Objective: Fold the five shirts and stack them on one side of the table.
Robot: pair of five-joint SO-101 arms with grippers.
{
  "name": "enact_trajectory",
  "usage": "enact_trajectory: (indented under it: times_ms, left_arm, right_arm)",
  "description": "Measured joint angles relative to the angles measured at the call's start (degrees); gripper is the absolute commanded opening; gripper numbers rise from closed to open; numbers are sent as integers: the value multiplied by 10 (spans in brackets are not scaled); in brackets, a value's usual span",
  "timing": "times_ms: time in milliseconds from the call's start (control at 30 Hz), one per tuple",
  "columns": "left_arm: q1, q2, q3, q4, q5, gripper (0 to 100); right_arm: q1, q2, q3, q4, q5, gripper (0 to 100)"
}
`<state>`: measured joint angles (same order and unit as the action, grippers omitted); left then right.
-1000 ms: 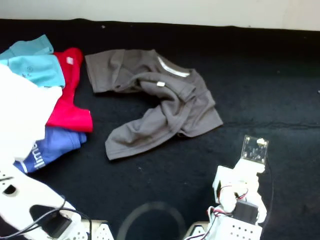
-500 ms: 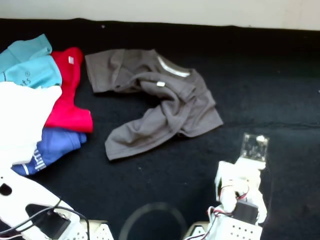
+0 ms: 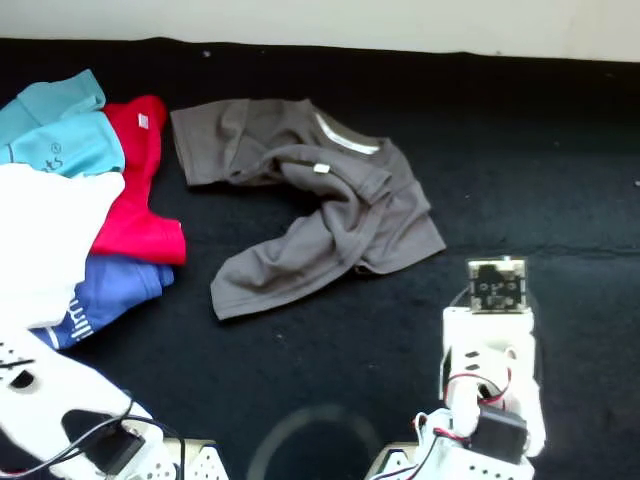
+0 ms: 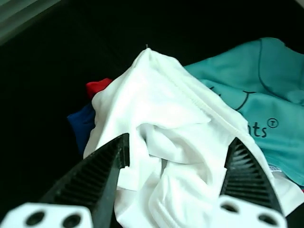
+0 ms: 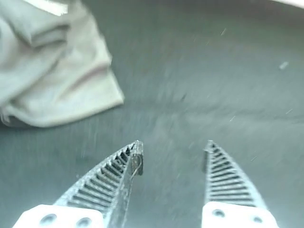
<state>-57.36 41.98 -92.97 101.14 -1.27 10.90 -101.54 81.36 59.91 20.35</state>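
Observation:
A crumpled grey shirt (image 3: 320, 205) lies spread in the middle of the black table; its hem corner (image 5: 57, 80) lies ahead of my right gripper (image 5: 173, 145), which is open over bare cloth. At the left edge a pile holds a white shirt (image 3: 45, 235), a teal shirt (image 3: 65, 130), a red shirt (image 3: 135, 200) and a blue shirt (image 3: 105, 295). My left gripper (image 4: 175, 149) stands open just above the white shirt (image 4: 166, 128), with the teal shirt (image 4: 256, 95) beside it. The right arm (image 3: 490, 370) sits at the near right, the left arm (image 3: 60, 410) at the near left.
The black tablecloth (image 3: 540, 160) runs bare across the right half and along the far edge, where a pale wall (image 3: 330, 20) begins. A circular mark (image 3: 305, 440) shows on the cloth near the front edge between the two arm bases.
The right arm's wrist has turned and risen slightly at the near right. The white shirt has settled lower on the pile, uncovering more of the teal one. The grey shirt has not moved.

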Motion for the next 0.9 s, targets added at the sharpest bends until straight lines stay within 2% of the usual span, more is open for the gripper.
enact_trajectory:
  times_ms: [200,367,467,700,800,900]
  left_arm:
    - [99,-68,34,0,0,319]
    - [226,-113,178,0,0,319]
    - [317,-114,262,0,34,319]
    - [559,-103,368,-28,157,319]
    - [644,-70,371,-66,175,319]
    - [704,-34,371,-113,179,319]
  right_arm:
    - [0,144,-149,0,-5,237]
    - [0,306,-300,30,-33,237]
    - [0,373,-372,57,-51,237]
    - [0,392,-419,86,-53,237]
    - [4,382,-419,105,-53,237]
    - [40,372,-419,118,-53,237]
